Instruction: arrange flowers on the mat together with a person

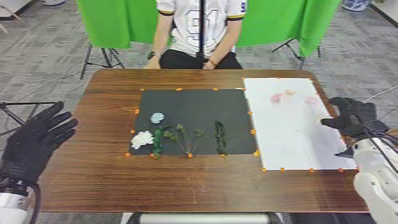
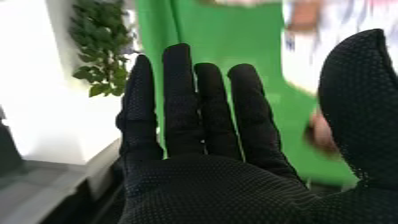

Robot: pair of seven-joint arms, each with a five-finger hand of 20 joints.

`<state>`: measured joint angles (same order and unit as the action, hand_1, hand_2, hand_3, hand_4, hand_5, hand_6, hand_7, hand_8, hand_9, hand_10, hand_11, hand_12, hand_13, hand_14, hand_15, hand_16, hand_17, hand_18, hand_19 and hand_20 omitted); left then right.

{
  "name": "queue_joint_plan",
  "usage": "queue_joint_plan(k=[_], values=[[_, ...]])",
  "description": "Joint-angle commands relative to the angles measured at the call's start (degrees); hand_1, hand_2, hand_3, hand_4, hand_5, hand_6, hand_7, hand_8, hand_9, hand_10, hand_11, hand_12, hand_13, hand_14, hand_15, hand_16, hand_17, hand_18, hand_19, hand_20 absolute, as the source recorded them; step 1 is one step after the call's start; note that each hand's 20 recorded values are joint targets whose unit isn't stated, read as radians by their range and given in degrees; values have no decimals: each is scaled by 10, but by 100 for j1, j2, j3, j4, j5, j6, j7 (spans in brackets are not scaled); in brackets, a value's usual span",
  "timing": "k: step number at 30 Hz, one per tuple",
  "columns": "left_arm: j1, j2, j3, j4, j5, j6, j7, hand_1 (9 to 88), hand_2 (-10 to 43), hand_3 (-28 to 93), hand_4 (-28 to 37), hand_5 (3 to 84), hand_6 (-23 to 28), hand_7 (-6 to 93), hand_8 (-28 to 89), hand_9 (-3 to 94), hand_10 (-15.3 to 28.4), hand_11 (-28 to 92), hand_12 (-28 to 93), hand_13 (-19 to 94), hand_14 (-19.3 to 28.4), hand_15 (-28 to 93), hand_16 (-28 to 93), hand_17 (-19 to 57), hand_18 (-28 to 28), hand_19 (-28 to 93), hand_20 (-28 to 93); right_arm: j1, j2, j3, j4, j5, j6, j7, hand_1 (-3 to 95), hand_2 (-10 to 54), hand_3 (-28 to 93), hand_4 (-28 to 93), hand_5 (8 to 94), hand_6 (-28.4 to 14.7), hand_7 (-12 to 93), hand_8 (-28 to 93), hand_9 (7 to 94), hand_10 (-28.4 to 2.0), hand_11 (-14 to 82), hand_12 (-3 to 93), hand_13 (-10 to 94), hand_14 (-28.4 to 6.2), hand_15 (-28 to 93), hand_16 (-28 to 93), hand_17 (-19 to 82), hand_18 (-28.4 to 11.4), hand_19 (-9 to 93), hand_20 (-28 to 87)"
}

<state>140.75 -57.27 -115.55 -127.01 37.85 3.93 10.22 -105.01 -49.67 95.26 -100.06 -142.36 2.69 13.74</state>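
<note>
On the dark mat (image 1: 191,102), around the middle of the frame in the head view: a white flower (image 1: 142,139) at the mat's lower left, full and ruffled, dense as a cluster of small petals. Above it, a pale blue flower (image 1: 157,118), smaller and rounded. Just beside the white one, a deep green leafy stem (image 1: 158,142), upright in the frame and narrow. To the right of that, a thin green sprig (image 1: 186,141), forked into several fine branches with little tufts at the tips. Farther right on the mat, a long dark green stem (image 1: 221,137), slender and slightly wavy.

On the white sheet (image 1: 289,135), toward the upper right of the frame: pale pink blossoms (image 1: 276,97), soft and faint against the white, too small for petal detail.

At the left edge, over the brown table (image 1: 98,185)'s side, the left hand (image 1: 34,140): open, fingers straight. At the right edge, beside the white sheet, the right hand (image 1: 358,117). In the right wrist view, the right hand (image 2: 213,185) open, fingers straight and slightly apart, nothing gripped.
</note>
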Motion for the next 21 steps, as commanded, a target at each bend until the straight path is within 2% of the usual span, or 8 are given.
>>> queue_joint_plan(k=[1,8,10,11,12,13,15,21], values=[[82,-49,-21,-17,28,54,-9,242,-16,703,-262,330,42,148,-76,290,126,174,199,234,151,271,40,-81,228,445,122,252,126,-387,312,-265,108,302,305,-95,832,-282,383,-8,349,-156,438,-105,333,279,412,-78,474,234,155,-172,571,375],[57,-38,-2,-11,33,50,-31,242,-16,703,-261,330,42,147,-76,290,126,172,198,233,152,270,40,-81,228,445,122,527,182,-792,608,-286,173,561,353,-95,837,-282,447,13,456,-185,512,-95,444,302,483,-68,564,230,186,-161,605,386],[60,-31,1,-6,33,54,-19,242,-16,703,-261,330,41,147,-76,290,126,172,199,234,152,270,40,-81,228,444,122,580,181,-885,694,-429,308,580,387,-95,818,-282,471,11,478,-157,549,-89,421,347,520,-65,587,241,203,-158,615,389],[56,-33,-1,-4,26,54,-15,242,-16,703,-261,330,41,147,-75,290,126,173,199,234,152,270,40,-81,228,444,122,598,183,-917,718,-426,385,555,406,-95,796,-282,475,12,491,-103,576,-81,386,391,534,-63,586,258,211,-157,620,392],[67,-32,-3,-5,26,61,-1,242,-16,703,-261,330,41,147,-75,290,126,173,199,233,152,270,40,-81,228,444,122,600,185,-932,753,-388,514,464,448,-95,754,-282,486,15,526,0,641,-61,304,490,568,-57,586,307,230,-153,633,399],[69,-34,-5,-5,29,59,-8,243,-16,703,-262,330,41,148,-75,290,126,173,199,234,152,269,40,-81,228,444,122,603,180,-955,778,-398,635,418,460,-95,752,-281,494,18,537,13,657,-59,298,501,582,-54,583,326,237,-154,638,402],[58,-23,-1,-2,26,57,-13,242,-16,704,-261,330,41,147,-76,290,126,174,199,234,152,270,40,-81,228,444,122,538,156,-914,697,-392,693,324,513,-95,756,-282,577,32,566,57,754,-54,268,559,658,-48,569,404,269,-155,661,420],[84,-36,-26,-15,27,61,-21,242,-16,704,-262,330,41,148,-75,290,126,174,199,234,152,272,41,-81,228,445,122,539,-8,-1064,103,-246,1275,-285,518,-95,783,-283,621,27,572,26,793,-53,267,560,679,-51,586,409,285,-155,675,432]])
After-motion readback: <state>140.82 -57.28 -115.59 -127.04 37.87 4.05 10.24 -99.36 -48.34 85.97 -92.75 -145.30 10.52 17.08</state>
